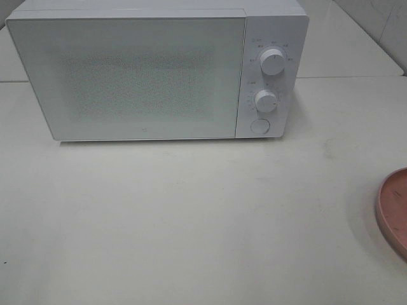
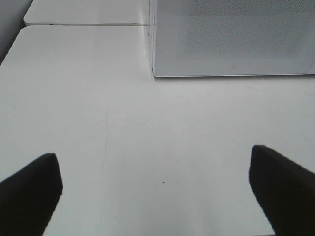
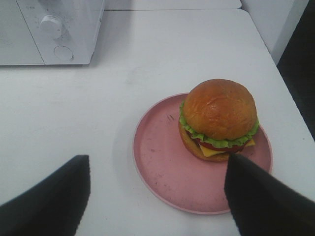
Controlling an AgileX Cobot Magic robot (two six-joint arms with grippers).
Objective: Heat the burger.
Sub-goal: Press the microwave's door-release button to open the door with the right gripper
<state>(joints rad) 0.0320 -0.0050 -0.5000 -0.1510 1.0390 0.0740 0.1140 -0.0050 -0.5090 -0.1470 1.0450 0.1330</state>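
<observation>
The burger point(image 3: 219, 118), with a shiny golden bun, green lettuce, tomato and cheese, sits on the right half of a pink plate point(image 3: 162, 162) in the right wrist view. My right gripper point(image 3: 157, 196) stands open above the plate's near side, touching nothing; one dark finger point(image 3: 261, 196) is close beside the burger. In the high view only the plate's edge point(image 1: 391, 206) shows at the far right; the burger is out of that view. The white microwave point(image 1: 159, 73) stands at the back with its door shut. My left gripper point(image 2: 155, 189) is open over bare table in front of the microwave point(image 2: 231, 39).
The microwave has two round knobs point(image 1: 272, 61) and a round button point(image 1: 259, 125) on its right panel. The table's right edge point(image 3: 285, 88) drops off just beyond the plate. A seam between two tabletops runs behind the microwave's left side.
</observation>
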